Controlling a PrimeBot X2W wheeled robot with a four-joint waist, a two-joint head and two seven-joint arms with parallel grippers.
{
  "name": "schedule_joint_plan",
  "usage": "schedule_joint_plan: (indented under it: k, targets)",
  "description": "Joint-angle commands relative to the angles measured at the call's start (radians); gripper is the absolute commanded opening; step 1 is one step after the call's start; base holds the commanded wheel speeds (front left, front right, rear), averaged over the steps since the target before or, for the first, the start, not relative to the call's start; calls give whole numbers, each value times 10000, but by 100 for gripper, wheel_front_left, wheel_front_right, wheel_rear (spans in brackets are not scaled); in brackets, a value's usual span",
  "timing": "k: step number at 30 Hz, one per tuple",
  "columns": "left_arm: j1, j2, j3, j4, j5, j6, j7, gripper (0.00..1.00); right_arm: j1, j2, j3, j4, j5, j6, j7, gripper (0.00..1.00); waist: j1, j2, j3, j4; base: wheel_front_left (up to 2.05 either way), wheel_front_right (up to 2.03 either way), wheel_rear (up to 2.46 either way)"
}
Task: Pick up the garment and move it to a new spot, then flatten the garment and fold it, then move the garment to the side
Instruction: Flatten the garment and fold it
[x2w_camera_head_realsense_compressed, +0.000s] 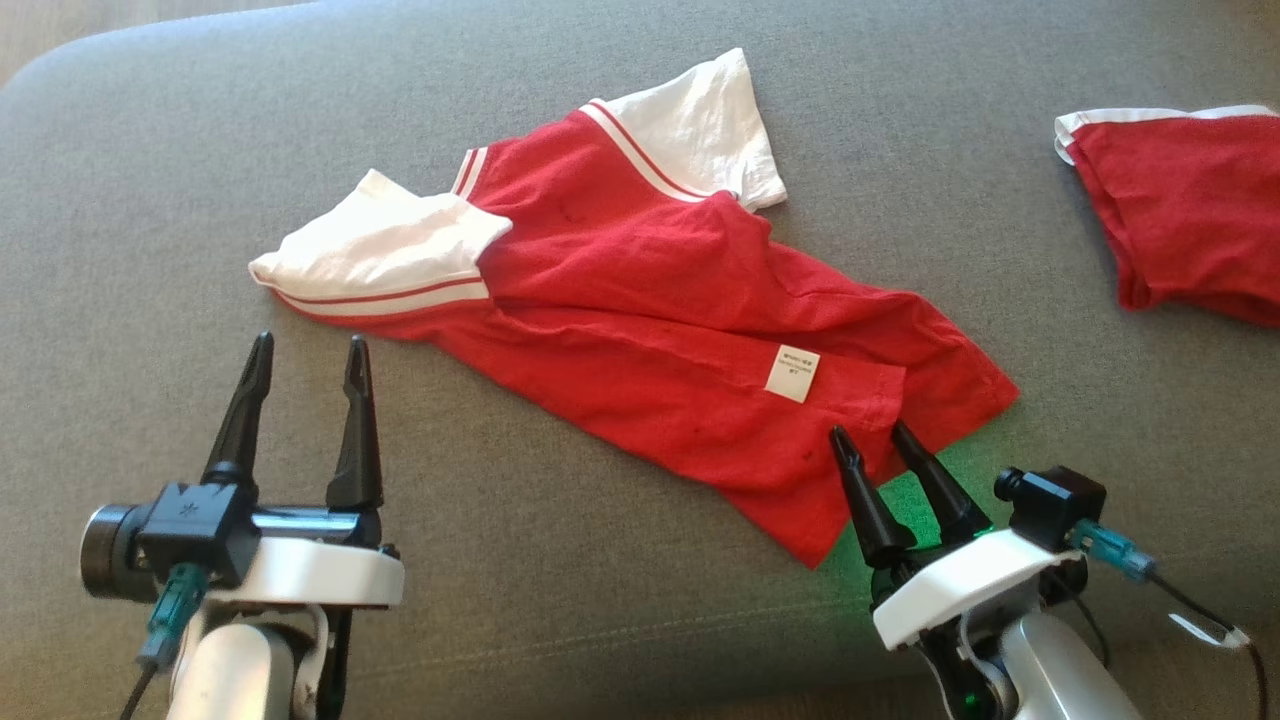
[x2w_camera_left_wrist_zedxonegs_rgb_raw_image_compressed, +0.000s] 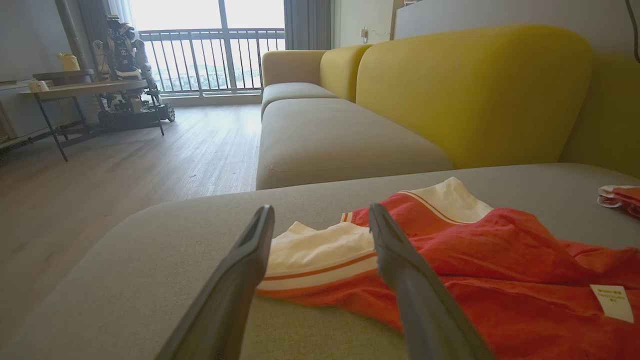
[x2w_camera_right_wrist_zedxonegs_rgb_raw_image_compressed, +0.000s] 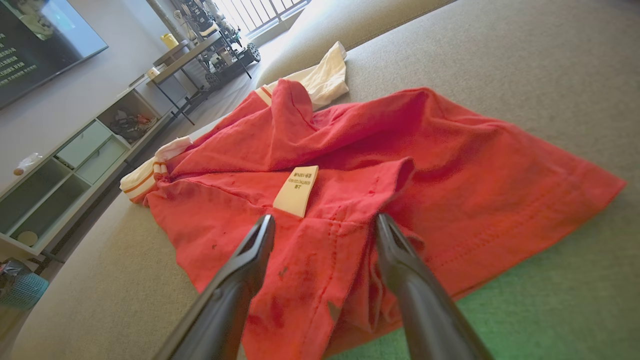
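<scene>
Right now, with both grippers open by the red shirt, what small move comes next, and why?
Probably lower the right gripper and close on the hem of the red shirt: its open jaws straddle a raised fold there, while the left gripper stands short of the white sleeve. The shirt lies crumpled, unlifted.

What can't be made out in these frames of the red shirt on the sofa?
Label: print too small in the head view, blurred in the right wrist view.
Second red garment: cut off by the head view's right edge; type unclear.
Red shirt: lower layers hidden by its own folds, every view.
Right claw: open; whether its tips touch the hem is unclear, head view.
</scene>
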Motion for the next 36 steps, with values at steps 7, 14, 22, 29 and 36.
schedule_joint_plan:
  k: [7, 14, 22, 29, 36]
  targets:
    - [-157, -93, 437, -370, 104, -102, -51, 100, 157, 5, 94, -755, -211, -2, -65, 100, 0, 0, 73, 52, 0, 0, 0]
    - [-129, -176, 497, -343, 167, -209, -51, 100, 208, 5, 120, -779, -98, -2, -65, 100, 0, 0, 85, 117, 0, 0, 0]
    - [-90, -258, 516, -312, 224, -280, -51, 100, 161, 5, 188, -633, -45, -2, -65, 69, 0, 0, 20, 221, 0, 0, 0]
    - [-8, -312, 532, -246, 243, -329, -51, 100, -137, 5, 9, -185, -112, -2, -65, 0, 0, 0, -94, 294, 0, 0, 0]
    - [221, -357, 675, -233, 199, -286, -51, 100, -34, 5, -1177, -820, -848, -2, -65, 0, 0, 0, -285, 151, 0, 0, 0]
